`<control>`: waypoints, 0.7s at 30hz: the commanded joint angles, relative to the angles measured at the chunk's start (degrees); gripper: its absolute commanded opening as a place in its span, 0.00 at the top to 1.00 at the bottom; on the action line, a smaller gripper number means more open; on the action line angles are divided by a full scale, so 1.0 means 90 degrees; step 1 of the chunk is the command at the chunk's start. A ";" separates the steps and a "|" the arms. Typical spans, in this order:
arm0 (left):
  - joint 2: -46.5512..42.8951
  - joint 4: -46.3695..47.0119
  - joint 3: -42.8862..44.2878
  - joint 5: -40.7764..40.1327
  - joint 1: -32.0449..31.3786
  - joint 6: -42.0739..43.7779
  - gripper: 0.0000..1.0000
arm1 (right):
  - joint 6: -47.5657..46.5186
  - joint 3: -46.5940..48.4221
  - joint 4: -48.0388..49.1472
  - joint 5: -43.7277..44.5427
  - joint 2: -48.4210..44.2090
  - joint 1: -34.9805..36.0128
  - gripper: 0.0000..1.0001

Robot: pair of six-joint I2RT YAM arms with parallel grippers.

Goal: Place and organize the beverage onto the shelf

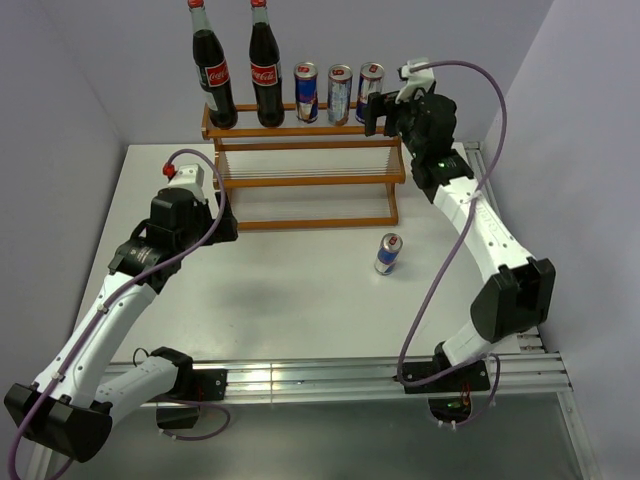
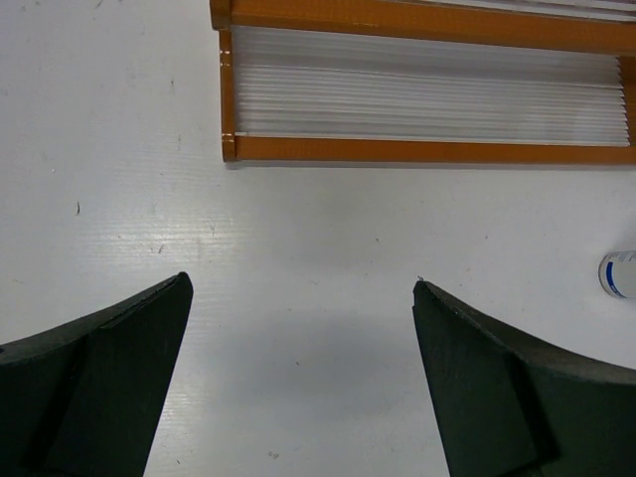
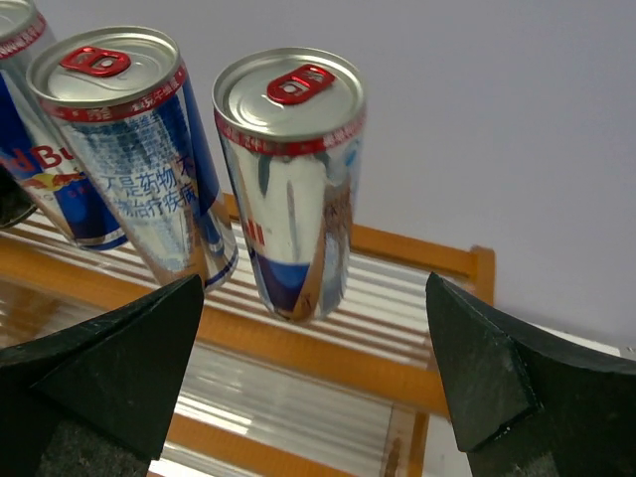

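The orange-brown stepped shelf [image 1: 300,175] stands at the back of the table. On its top tier stand two cola bottles [image 1: 214,75] [image 1: 266,70] and three slim cans [image 1: 306,92] [image 1: 340,93] [image 1: 370,92]. A fourth can [image 1: 388,253] stands on the table in front of the shelf's right end. My right gripper [image 1: 378,113] is open and empty just right of and in front of the rightmost shelf can [image 3: 293,179]. My left gripper [image 1: 222,222] is open and empty over the table by the shelf's lower left corner [image 2: 231,147].
The table's white top [image 1: 290,300] runs between the arms. Grey walls close the back and sides. The metal rail [image 1: 330,375] borders the near edge. The loose can's edge shows at the right of the left wrist view [image 2: 618,274].
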 commanded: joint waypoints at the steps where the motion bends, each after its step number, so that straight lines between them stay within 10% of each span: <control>1: 0.0017 0.0233 0.0194 0.0295 0.0037 -0.0026 0.01 | 0.0283 -0.0315 0.0310 0.0323 -0.0793 -0.0046 0.00; 11: 0.0203 0.0340 0.0643 0.0911 -0.0069 -0.0631 0.00 | 0.2971 -0.1271 -0.2472 0.1147 -0.2561 -0.0056 0.00; 21: 0.1626 0.0953 0.1347 -0.0310 -0.2635 -0.1266 0.00 | 0.3312 -0.3049 -0.3410 0.0518 -0.4844 -0.0046 0.00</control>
